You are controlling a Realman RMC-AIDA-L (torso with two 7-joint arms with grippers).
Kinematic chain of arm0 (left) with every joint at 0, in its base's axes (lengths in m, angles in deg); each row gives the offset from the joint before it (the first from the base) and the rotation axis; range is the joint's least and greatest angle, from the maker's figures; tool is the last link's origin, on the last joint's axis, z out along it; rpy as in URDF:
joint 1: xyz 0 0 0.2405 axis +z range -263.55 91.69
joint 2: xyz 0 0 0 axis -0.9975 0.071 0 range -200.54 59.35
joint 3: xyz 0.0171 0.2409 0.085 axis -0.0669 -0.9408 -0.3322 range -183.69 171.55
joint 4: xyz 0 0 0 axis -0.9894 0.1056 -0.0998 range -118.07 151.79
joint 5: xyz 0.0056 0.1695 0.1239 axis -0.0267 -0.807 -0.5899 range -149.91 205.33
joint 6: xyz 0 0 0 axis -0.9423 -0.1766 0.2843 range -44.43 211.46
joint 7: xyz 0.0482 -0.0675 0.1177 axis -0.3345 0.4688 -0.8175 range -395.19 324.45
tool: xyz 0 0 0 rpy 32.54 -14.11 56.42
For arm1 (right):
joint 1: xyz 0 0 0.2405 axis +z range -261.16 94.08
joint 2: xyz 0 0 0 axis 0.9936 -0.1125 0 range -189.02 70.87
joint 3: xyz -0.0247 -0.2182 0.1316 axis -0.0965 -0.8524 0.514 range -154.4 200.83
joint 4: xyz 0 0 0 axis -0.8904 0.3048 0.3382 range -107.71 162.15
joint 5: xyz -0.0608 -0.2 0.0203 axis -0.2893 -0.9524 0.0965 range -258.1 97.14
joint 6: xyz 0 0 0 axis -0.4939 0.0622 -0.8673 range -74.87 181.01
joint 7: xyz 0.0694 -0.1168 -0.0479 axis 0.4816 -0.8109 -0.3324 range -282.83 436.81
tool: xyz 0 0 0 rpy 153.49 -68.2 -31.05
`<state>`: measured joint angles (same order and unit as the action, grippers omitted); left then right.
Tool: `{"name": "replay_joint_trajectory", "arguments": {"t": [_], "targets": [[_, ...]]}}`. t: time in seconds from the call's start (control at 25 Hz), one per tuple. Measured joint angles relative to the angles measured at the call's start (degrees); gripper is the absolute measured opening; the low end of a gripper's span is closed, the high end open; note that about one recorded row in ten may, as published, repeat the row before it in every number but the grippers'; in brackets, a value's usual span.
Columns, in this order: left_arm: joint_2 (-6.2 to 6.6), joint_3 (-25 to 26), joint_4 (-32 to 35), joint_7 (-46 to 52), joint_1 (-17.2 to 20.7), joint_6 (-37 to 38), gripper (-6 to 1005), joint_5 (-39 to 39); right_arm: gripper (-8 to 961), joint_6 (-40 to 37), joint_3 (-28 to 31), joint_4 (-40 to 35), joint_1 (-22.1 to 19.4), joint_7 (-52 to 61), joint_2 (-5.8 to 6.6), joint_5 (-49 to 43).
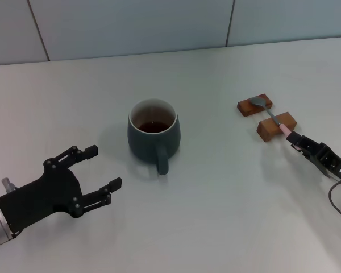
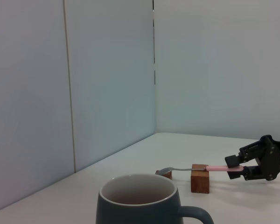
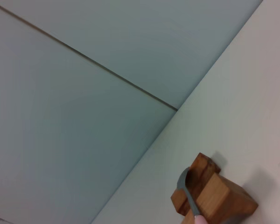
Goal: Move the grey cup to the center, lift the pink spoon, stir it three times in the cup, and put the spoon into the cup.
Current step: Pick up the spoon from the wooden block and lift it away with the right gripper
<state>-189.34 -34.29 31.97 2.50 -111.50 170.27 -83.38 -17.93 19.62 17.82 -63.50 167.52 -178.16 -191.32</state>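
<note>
Grey cup (image 1: pixel 153 135) standing near the middle of the tabletop (image 1: pixel 227 216), handle toward the near edge, dark liquid inside, so apparently already centred. Pink spoon (image 1: pixel 271 116) bridging two wooden blocks (image 1: pixel 266 115) toward the right edge, kept off the surface for an easy pinch. Right gripper (image 1: pixel 291 135) at the pink handle tip, jaws on either side of it in the left wrist view, probably closed on it though hard to confirm. Left gripper (image 1: pixel 101 170) spread wide and empty near the near-left corner, clear of the cup.
</note>
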Motion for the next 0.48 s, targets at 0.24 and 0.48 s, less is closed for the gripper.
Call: {"name": "replay_joint_trajectory", "arguments": {"t": [0.24,0.48], "targets": [[0.0,0.0,0.2,-0.1,0.2,0.0,844,0.0,270,0.0,-0.4,0.0,0.1,-0.8,0.03,0.0],[0.0,0.0,0.3,-0.1,0.3,0.1,844,0.0,169,0.2,-0.7,0.1,0.1,-1.1,0.02,0.2]]}}
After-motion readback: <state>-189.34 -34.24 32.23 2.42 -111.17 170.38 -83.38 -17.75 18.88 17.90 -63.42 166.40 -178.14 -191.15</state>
